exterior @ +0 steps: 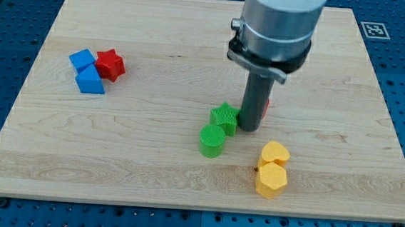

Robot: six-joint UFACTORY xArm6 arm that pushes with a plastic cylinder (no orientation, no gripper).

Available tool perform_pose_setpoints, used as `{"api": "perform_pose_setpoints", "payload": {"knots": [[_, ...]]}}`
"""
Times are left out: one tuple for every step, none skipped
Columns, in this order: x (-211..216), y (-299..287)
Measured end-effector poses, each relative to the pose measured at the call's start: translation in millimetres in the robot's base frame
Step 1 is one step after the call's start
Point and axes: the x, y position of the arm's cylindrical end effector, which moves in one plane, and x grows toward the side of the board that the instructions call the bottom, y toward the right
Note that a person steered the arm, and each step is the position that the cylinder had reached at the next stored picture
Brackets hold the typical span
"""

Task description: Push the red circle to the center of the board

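The red circle point(268, 104) is almost wholly hidden behind my rod; only a thin red sliver shows at the rod's right side, near the middle of the wooden board point(149, 160). My tip point(249, 129) rests on the board in front of the red circle, apparently touching it. The tip is also right next to the green star point(224, 117) on its left. A green circle point(212, 141) lies just below the green star.
A yellow heart point(274, 153) and a yellow hexagon point(270, 180) sit together to the lower right of the tip. A red star point(110, 64) and two blue blocks point(82, 60) point(90, 81) cluster at the view's left. A fiducial tag point(372, 29) lies beyond the top right corner.
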Motion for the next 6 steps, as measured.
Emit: {"api": "perform_pose_setpoints", "payload": {"knots": [[-22.7,0.0],[-50.3,1.6],[-33.7,37.7],[-13.8,87.5],[-47.0,123.2],[-52.3,125.8]]}}
